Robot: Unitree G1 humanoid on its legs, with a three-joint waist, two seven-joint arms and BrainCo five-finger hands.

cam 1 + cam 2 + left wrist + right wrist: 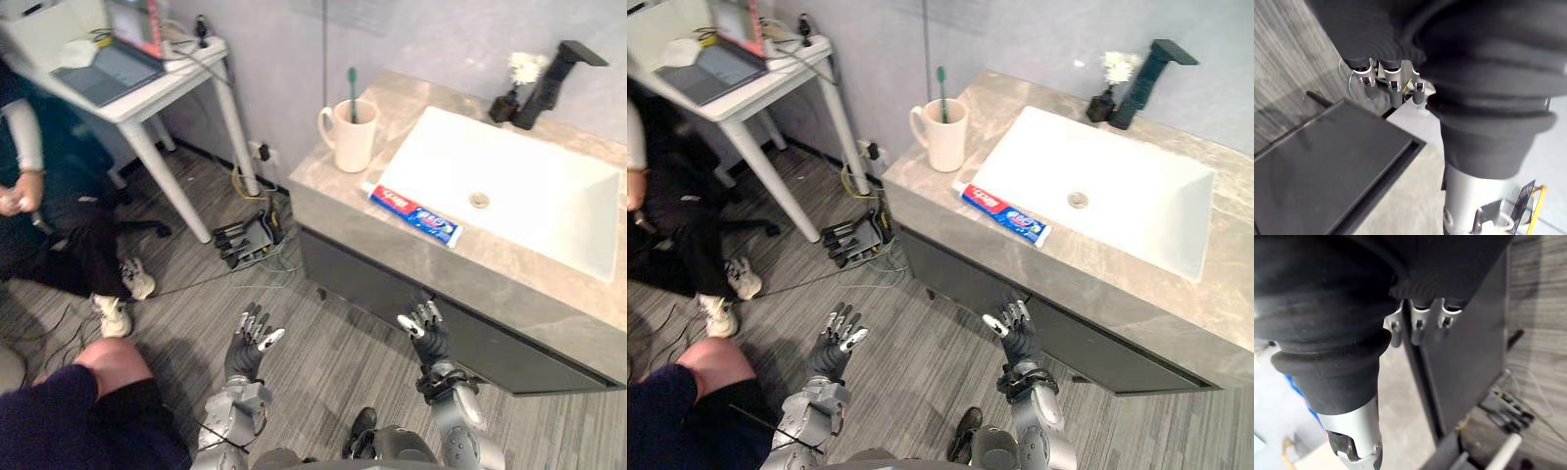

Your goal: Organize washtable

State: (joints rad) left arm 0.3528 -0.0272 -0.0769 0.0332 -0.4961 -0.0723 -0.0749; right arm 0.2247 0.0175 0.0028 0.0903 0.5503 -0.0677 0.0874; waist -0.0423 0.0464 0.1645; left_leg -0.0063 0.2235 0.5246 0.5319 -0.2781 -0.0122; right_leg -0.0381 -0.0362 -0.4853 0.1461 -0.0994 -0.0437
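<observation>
The mug (350, 137) is cream, and the toothbrush (352, 90) in it is green. The toothpaste tube (415, 214) is white with a red part and a blue part. The sink basin (529, 201) is white, and the countertop (328, 181) around it is grey-brown with a soft marble pattern. The faucet (551, 76) is black. The small flower (526, 67) is white and its vase (505, 106) is dark. The cabinet front (382, 284) is almost black. The floor (323, 352) has grey wood-like stripes. The side table (162, 93) is white. The left hand (245, 354) and the right hand (429, 341) have silver fingers with dark tips.
</observation>
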